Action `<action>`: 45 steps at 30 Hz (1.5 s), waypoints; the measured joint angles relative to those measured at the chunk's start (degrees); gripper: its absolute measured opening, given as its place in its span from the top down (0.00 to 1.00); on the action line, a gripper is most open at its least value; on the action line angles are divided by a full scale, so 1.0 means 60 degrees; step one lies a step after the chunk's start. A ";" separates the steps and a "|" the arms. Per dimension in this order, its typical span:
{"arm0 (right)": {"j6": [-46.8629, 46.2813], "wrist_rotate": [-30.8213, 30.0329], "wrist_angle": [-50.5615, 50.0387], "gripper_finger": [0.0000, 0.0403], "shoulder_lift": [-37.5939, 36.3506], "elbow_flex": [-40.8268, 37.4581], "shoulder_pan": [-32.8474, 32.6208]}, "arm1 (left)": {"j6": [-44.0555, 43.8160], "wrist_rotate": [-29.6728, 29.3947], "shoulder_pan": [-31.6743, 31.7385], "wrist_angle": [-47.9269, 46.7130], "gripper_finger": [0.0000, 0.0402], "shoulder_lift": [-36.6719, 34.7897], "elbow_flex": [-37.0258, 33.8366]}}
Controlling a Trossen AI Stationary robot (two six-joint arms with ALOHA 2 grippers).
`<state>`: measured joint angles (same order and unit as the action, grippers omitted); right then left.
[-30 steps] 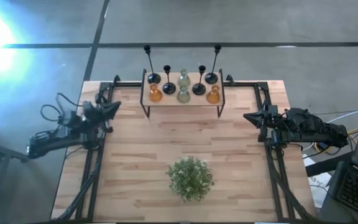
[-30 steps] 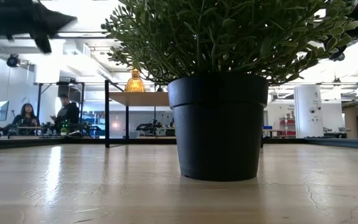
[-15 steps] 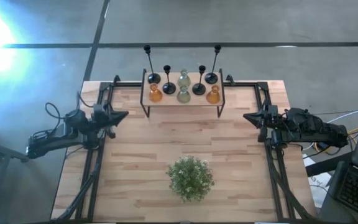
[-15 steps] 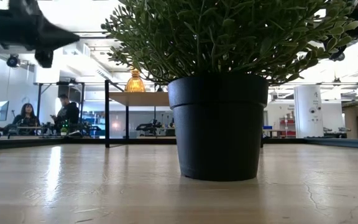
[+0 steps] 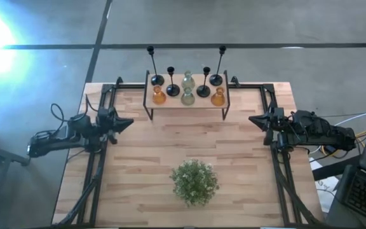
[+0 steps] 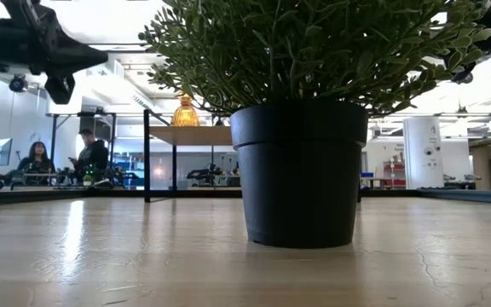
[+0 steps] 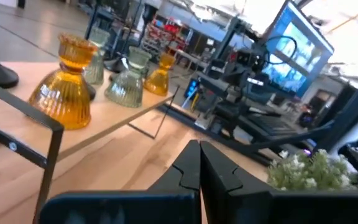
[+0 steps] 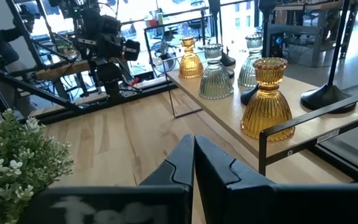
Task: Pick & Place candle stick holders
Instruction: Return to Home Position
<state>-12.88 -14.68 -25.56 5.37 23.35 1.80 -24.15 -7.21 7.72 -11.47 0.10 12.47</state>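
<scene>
Several candle stick holders stand on a small wooden shelf (image 5: 186,105) at the table's far middle. They are black stemmed ones (image 5: 152,63) (image 5: 204,83), amber glass ones (image 5: 159,95) (image 8: 267,99) and pale green glass ones (image 5: 187,97) (image 7: 128,84). My left gripper (image 5: 129,122) (image 7: 199,146) hovers shut over the table's left rail and points level toward the right. My right gripper (image 5: 253,119) (image 8: 194,140) hovers shut over the right rail and points toward the left. Neither holds anything, and both are well short of the shelf.
A bushy green plant (image 5: 195,181) in a black pot (image 6: 301,170) stands near the table's middle front. Black metal rails (image 5: 97,178) run along both sides of the table. Bare wood lies between the shelf and the plant. People sit in the room behind (image 6: 92,153).
My left gripper has swung toward the table's near edge and sunk a little. It has tipped from a slant toward the far side to pointing level at the right, and it has rolled about its own line. It stays shut.
</scene>
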 joint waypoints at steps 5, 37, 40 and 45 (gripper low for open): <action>0.0000 0.0015 0.0003 0.98 0.0000 0.0000 0.0000 | 0.0596 -0.0356 -0.0120 0.0776 1.00 0.0000 -0.0480; 0.0000 -0.0003 0.0003 0.98 0.0007 0.0000 0.0000 | 0.2537 0.2238 -0.0120 0.1827 0.93 0.0544 -0.1894; 0.0000 -0.0003 0.0003 0.98 0.0007 0.0000 0.0000 | 0.2534 0.2219 -0.0120 0.1822 0.94 0.0557 -0.1887; 0.0000 -0.0003 0.0003 0.98 0.0007 0.0000 0.0000 | 0.2529 0.2217 -0.0120 0.1837 0.94 0.0557 -0.1887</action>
<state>-12.88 -14.70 -25.54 5.41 23.35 1.80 -8.97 6.09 7.01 -0.45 3.44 1.15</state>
